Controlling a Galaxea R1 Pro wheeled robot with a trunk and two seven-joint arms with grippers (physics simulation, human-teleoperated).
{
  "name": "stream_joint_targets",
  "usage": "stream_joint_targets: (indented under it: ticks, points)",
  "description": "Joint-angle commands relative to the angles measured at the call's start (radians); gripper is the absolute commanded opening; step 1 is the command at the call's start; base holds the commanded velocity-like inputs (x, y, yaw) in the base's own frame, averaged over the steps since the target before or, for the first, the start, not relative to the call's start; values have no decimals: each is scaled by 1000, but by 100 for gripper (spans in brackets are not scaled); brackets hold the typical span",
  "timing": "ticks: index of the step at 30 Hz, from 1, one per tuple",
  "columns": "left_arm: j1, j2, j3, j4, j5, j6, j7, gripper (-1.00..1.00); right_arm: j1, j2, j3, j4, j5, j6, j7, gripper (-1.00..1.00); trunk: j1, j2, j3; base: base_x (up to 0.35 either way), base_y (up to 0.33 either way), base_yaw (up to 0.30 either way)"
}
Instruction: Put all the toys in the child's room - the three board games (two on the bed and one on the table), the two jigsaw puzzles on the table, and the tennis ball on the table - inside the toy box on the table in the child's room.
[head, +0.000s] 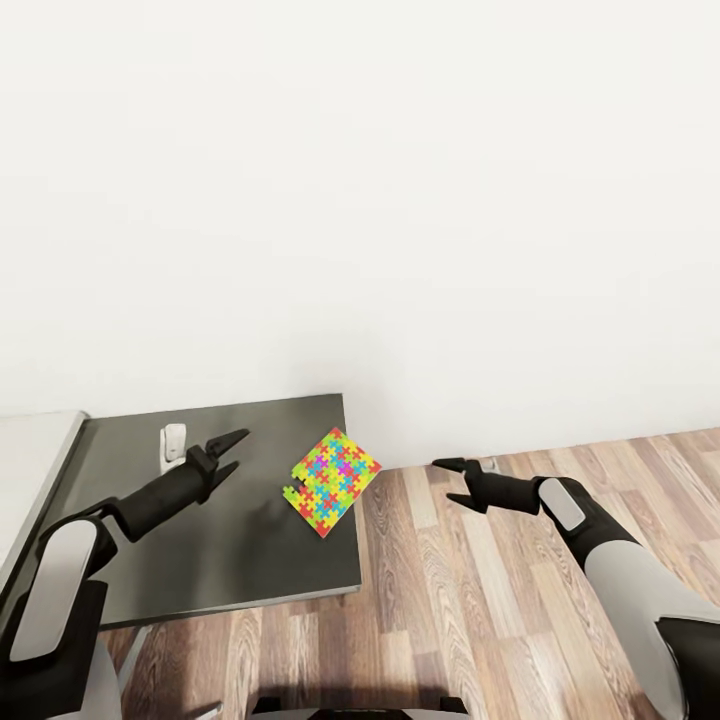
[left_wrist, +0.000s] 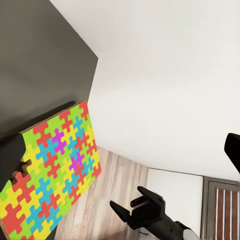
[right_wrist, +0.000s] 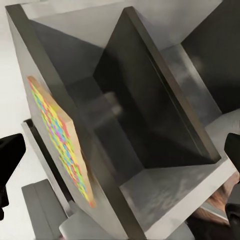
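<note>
Head view, nearest first: the left arm reaches from the lower left over the dark grey counter (head: 230, 540), and its left gripper (head: 228, 452) hovers above the top with its two fingers spread apart, grasping nothing. Just beyond that gripper, toward the right, a puzzle (head: 332, 480) lies flat near the counter's right edge, one corner reaching out past that edge; gripper and puzzle are apart. Behind the left gripper a small white object (head: 174, 444) stands on the counter near its back edge; what it is cannot be told. A lighter grey top (head: 30, 470) adjoins the dark section at the left. On the other side the right arm stretches over the wood floor (head: 480, 600), and the right gripper (head: 455, 482) hangs beside the counter's right edge, fingers parted and empty. A plain white wall (head: 360, 200) rises behind everything.

Left wrist view looks along the open fingers at the puzzle (left_wrist: 52, 167), its yellow, red, blue, green and pink pieces lying on the dark top, with the right gripper (left_wrist: 131, 207) past it over the floor, its fingers apart.

Right wrist view shows the counter (right_wrist: 150, 120) from the side and below, the puzzle (right_wrist: 60, 140) seen edge-on along its top near the rim, and that gripper's own dark fingertips (right_wrist: 10, 150) standing wide at both borders.
</note>
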Motion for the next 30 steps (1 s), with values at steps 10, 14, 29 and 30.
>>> stream_joint_targets:
  ticks: [10,14,29,30]
  points:
    - [-2,-1,1,0,4,5,5,100,3,-2,-4,0,8,2,62,100,1,-2,-1,0,0,5]
    - [-2,-2,1,1,4,5,6,100,3,-2,-3,0,8,2,68,100,1,-2,-1,0,0,1]
    - [-2,-2,0,2,3,5,6,100,4,-4,-3,0,8,1,75,100,1,-2,-1,0,0,21]
    - [-2,-2,0,2,3,5,6,100,4,-4,-3,0,8,1,75,100,1,-2,-1,0,0,133]
